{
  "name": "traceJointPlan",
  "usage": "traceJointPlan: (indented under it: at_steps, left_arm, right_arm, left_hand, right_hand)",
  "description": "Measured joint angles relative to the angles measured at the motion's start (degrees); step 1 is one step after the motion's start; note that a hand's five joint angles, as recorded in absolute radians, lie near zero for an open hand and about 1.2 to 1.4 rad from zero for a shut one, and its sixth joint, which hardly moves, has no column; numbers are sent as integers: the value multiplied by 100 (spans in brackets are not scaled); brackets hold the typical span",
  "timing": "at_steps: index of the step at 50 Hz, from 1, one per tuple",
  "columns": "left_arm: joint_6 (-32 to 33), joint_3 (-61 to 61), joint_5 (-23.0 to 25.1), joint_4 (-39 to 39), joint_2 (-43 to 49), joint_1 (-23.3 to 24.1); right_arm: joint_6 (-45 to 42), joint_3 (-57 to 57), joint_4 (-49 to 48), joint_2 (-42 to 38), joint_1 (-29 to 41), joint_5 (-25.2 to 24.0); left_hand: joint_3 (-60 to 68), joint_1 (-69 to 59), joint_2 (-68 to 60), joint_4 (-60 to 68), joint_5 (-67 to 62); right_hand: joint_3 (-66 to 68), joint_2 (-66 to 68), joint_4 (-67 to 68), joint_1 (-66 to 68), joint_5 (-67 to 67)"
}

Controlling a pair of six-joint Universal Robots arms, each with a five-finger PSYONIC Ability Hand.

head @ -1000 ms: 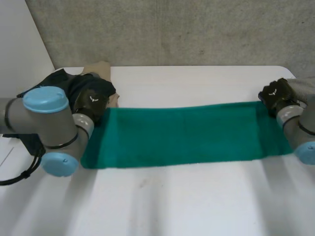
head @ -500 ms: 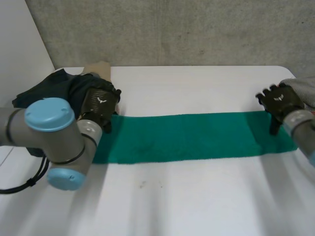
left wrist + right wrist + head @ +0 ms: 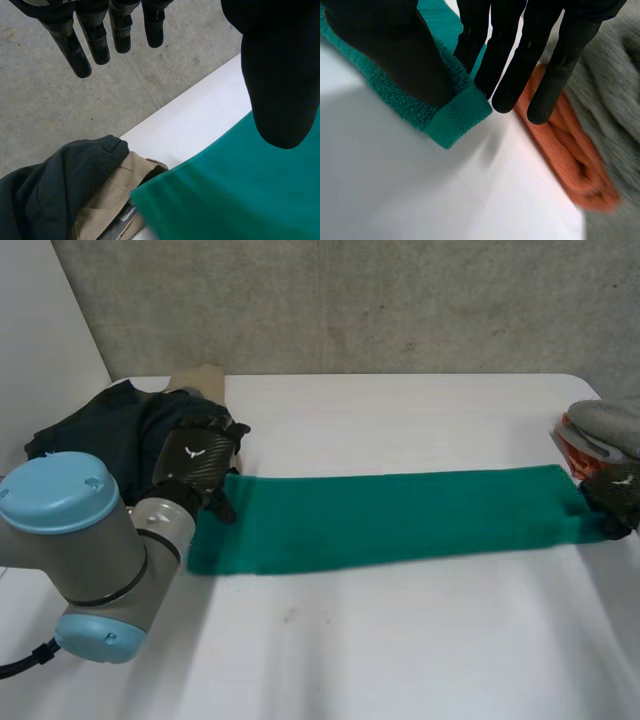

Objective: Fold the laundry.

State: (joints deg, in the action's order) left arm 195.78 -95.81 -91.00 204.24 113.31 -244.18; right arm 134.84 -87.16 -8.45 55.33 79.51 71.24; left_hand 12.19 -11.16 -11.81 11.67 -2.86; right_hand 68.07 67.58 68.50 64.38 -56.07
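Observation:
A long green towel (image 3: 400,515) lies flat across the middle of the white table (image 3: 380,650). My left hand (image 3: 200,465) hovers over the towel's far left corner (image 3: 240,200) with straight fingers (image 3: 95,35) and its thumb held apart, holding nothing. My right hand (image 3: 612,502) is at the towel's right end. There its thumb (image 3: 395,45) lies on top of the corner (image 3: 455,117) and its straight fingers (image 3: 520,65) are on the other side of the cloth, pinching it.
A heap of dark clothes (image 3: 110,430) with a tan garment (image 3: 115,190) lies at the table's far left, just behind my left hand. A folded orange cloth (image 3: 570,150) under a grey one (image 3: 605,425) sits at the right edge, beside my right hand.
The towel has slid to the right and looks narrower. My left hand opened and let go of its corner. My right hand came down toward the near right and closed on the end.

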Motion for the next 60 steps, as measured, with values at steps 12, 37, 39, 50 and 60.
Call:
traceJointPlan:
  at_steps: [12,37,39,50,60]
  left_arm:
    - [-5,-73,2,-3,-211,-43]
    - [-76,-185,-9,-39,-872,-5]
    - [-76,-187,-5,-37,-870,1]
    - [-67,-112,3,-7,-808,69]
    - [-57,233,0,39,-662,496]
  right_arm:
    - [-1111,-3,-16,453,-910,847]
    - [-908,73,-1694,360,4352,-1019]
    - [-927,126,-1810,35,4727,-1069]
    - [-516,-4,-1735,-331,5043,-293]
    - [1523,-863,-985,1081,3551,295]
  left_hand:
    - [0,0,0,0,0]
    - [0,0,0,0,0]
    - [0,0,0,0,0]
    - [0,0,0,0,0]
    - [0,0,0,0,0]
  right_hand:
    - [16,0,9,0,0]
    - [38,5,31,0,-56]
    - [38,5,31,0,-56]
    - [-5185,-5123,-5244,-4836,5024]
    - [-5567,-5505,-5603,-5077,5354]
